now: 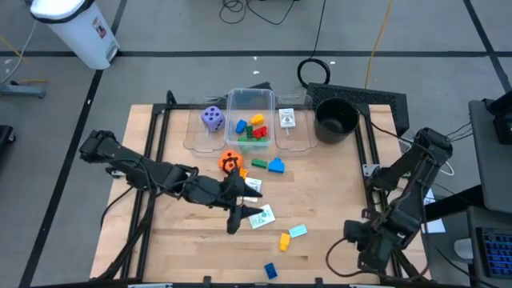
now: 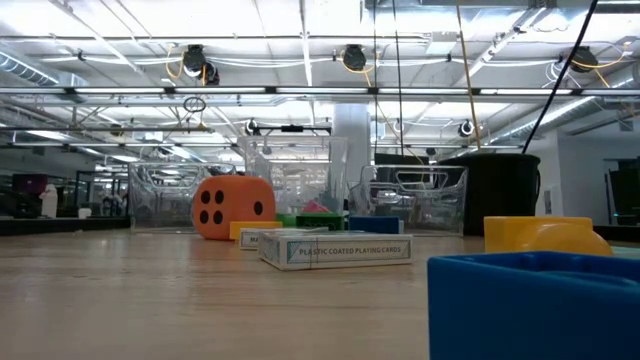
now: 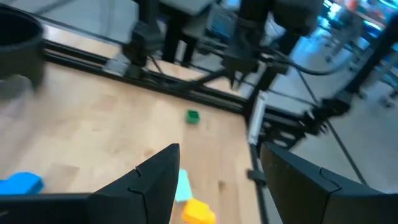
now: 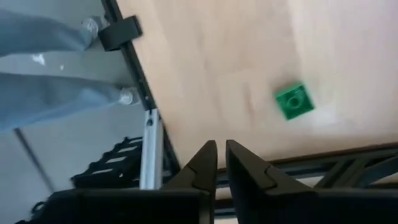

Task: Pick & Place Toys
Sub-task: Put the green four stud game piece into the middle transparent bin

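My left gripper (image 1: 234, 222) (image 3: 217, 152) hovers open over the table's middle, above a card pack (image 1: 262, 217), with nothing between its fingers. My right gripper (image 4: 219, 155) is shut and empty at the near right corner (image 1: 360, 240), pointing down beside a small green block (image 4: 294, 101) that lies flat on the wood. An orange die (image 1: 230, 161), a green block (image 1: 260, 163), a blue block (image 1: 276, 166), a teal block (image 1: 298, 230) and a yellow block (image 1: 284, 240) lie loose on the table. A purple die (image 1: 212, 118) sits beside the tub.
A clear tub (image 1: 250, 102) holding several blocks stands at the far middle, with a card pack (image 1: 286, 118) to its right and a black round pot (image 1: 336, 118) farther right. Black frame rails (image 1: 364, 160) line the table's sides. A person's legs show beyond the table edge (image 4: 56, 68).
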Controlling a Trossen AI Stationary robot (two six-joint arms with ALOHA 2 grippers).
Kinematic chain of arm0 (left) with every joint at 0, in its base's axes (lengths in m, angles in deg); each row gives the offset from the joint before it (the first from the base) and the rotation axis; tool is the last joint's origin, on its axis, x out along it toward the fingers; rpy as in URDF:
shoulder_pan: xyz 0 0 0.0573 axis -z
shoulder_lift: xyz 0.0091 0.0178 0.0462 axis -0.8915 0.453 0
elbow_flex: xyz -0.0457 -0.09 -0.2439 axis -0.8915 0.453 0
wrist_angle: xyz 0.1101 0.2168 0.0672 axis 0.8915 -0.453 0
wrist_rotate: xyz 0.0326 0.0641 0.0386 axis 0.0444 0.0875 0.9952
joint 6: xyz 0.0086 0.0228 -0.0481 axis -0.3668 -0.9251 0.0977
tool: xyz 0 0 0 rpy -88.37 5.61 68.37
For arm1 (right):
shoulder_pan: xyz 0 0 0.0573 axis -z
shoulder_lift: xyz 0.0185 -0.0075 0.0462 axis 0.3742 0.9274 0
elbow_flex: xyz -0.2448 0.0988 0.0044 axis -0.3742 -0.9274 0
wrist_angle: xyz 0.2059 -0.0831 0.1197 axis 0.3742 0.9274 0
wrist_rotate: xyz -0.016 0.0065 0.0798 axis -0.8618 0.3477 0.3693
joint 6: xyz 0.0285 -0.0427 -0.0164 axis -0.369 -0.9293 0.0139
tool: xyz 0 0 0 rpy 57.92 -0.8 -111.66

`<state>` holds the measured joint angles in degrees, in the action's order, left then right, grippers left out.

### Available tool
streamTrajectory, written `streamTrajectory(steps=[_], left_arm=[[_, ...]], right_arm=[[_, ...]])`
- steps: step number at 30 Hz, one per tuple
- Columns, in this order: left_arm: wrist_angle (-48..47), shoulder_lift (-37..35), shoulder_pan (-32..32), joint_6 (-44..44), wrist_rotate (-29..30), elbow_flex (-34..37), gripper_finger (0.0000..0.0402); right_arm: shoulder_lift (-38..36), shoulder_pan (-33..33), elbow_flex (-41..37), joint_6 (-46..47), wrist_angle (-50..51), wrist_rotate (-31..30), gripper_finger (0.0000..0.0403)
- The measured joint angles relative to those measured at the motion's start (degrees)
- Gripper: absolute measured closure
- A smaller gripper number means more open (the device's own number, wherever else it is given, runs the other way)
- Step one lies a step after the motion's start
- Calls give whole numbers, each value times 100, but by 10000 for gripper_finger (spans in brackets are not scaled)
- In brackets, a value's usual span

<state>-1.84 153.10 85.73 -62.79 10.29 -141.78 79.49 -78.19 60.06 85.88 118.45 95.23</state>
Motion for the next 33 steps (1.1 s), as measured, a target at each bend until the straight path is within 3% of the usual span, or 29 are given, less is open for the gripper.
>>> streamTrajectory(steps=[5, 16, 33], left_arm=[[236, 0, -173, 229, 361, 0, 172], [810, 0, -353, 275, 387, 2, 172], [761, 0, -381, 253, 389, 2, 172]], right_arm=[[-156, -247, 0, -221, 197, -434, 385], [-163, -469, -320, -1043, 455, -459, 375], [-159, -429, -1607, -1324, -314, -435, 215]])
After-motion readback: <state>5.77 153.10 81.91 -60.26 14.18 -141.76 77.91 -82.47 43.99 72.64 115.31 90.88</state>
